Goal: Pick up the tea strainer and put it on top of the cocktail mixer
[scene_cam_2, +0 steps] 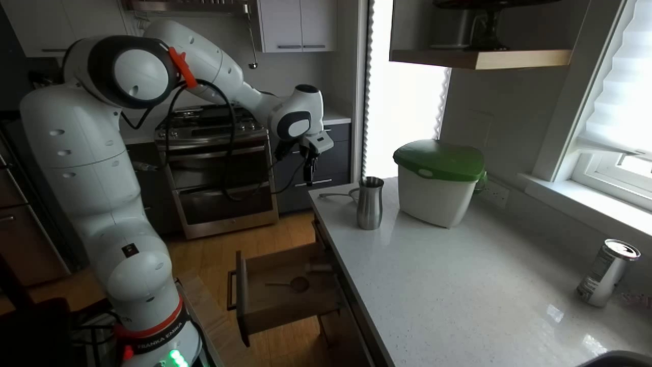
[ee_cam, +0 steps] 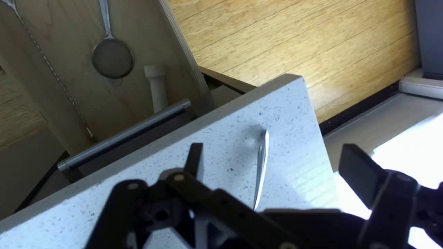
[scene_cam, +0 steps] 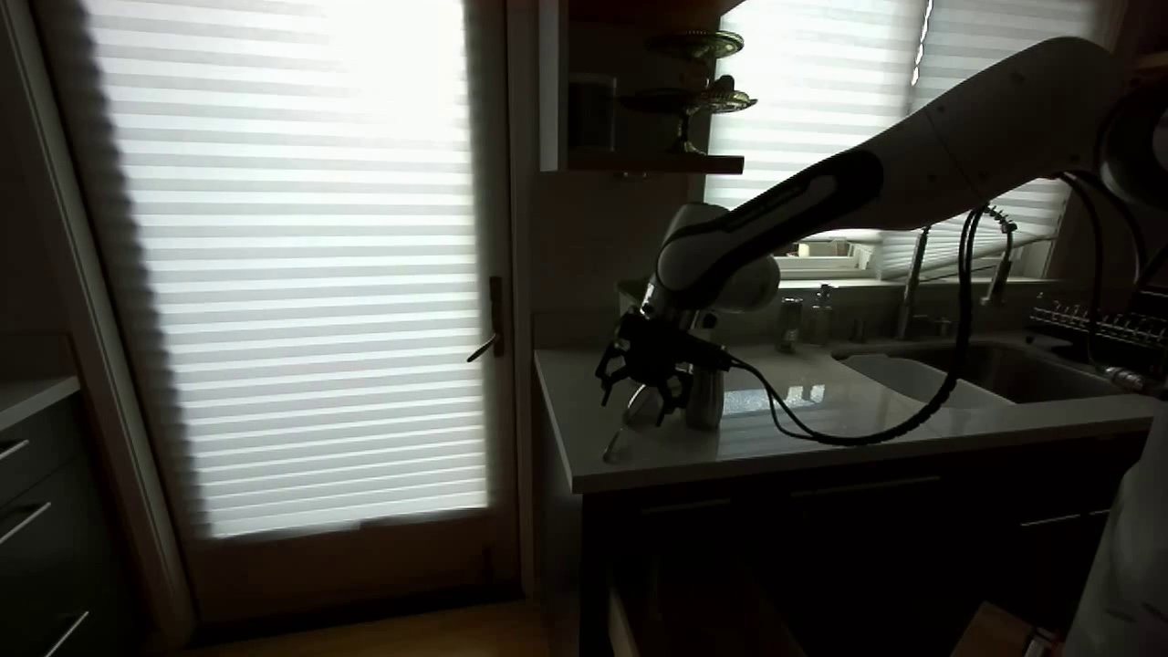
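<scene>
1. The countertop (scene_cam_2: 448, 300) is seen toward four o'clock in an exterior view.
2. The robot arm (scene_cam_2: 86, 127) is sited toward nine to ten o'clock in an exterior view.
3. An open drawer (scene_cam_2: 288, 319) is found near seven o'clock.
4. A green-lidded bin (scene_cam_2: 433, 196) is placed on the countertop.
5. The gripper (ee_cam: 275, 166) is held above the countertop, its fingers spread wide.
6. The cocktail mixer (scene_cam_2: 370, 204) is stood upright between eight and nine o'clock of the bin.
7. A mesh strainer (ee_cam: 112, 58) is noted inside the drawer, at ten o'clock in the wrist view.
8. A metal utensil (ee_cam: 262, 162), partly hidden, is located on the countertop below the gripper, between nine and ten o'clock of the mixer. Which of items 7 and 8 is the task's strainer cannot be told.
</scene>
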### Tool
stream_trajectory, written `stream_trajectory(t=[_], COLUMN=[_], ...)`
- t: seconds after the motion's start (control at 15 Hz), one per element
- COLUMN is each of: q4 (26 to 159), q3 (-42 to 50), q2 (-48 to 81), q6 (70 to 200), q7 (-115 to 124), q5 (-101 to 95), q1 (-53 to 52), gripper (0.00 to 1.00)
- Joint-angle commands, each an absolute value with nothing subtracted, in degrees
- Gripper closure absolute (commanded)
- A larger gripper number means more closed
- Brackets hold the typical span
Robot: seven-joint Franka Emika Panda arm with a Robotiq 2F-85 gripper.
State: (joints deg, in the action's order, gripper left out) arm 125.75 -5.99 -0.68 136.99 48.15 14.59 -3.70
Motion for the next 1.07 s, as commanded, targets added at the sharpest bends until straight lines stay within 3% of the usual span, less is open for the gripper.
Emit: stream_trajectory(t=[0.0, 0.33, 1.0], q4=[125.6, 125.1, 123.8], q3=[-5.6, -5.6, -2.8], q2=[-0.5, -0.9, 9.6], q6=[136.8, 136.8, 154.3], q7=[48.0, 48.0, 52.1], q5=[14.6, 14.6, 13.0], q1=[-4.1, -4.1, -4.3], gripper=[0.00, 0.00, 0.00])
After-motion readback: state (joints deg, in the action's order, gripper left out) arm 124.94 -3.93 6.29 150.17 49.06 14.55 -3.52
